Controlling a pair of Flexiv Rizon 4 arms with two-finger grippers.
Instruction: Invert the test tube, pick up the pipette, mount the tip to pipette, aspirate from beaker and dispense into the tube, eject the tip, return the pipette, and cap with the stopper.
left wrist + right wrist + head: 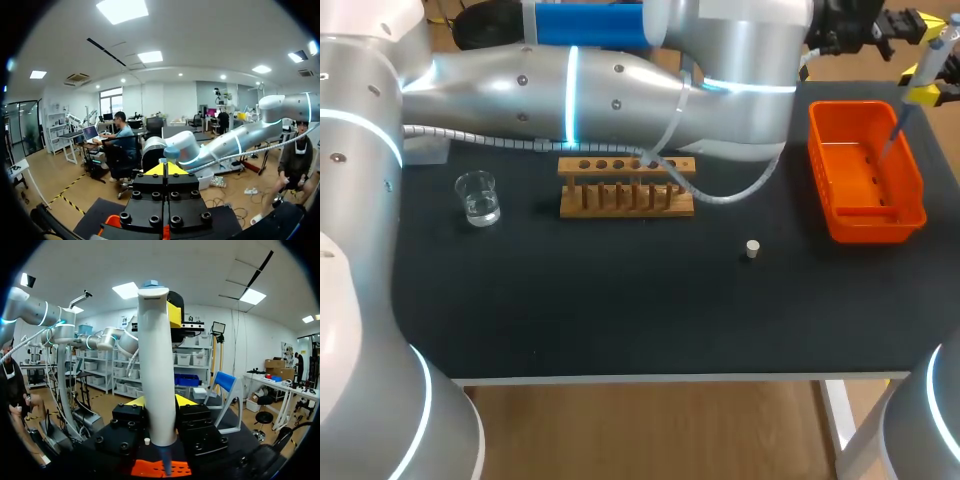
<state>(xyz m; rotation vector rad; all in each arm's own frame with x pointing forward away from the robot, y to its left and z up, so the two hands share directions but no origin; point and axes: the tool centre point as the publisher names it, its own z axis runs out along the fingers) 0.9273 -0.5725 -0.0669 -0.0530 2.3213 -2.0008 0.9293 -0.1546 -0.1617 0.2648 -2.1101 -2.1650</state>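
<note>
My right gripper is shut on the white pipette, held upright over the orange bin. Its blue tip points down into the bin. My left arm reaches across from the left. Its shut left gripper is at the pipette's top, yellow tips against the blue button. The glass beaker stands at the table's left. No tube sits in the wooden rack. The small stopper lies right of centre.
The rack stands in the middle towards the back, partly under my left arm's grey forearm and cable. The orange bin lies along the right edge. Bare black mat fills the front half of the table.
</note>
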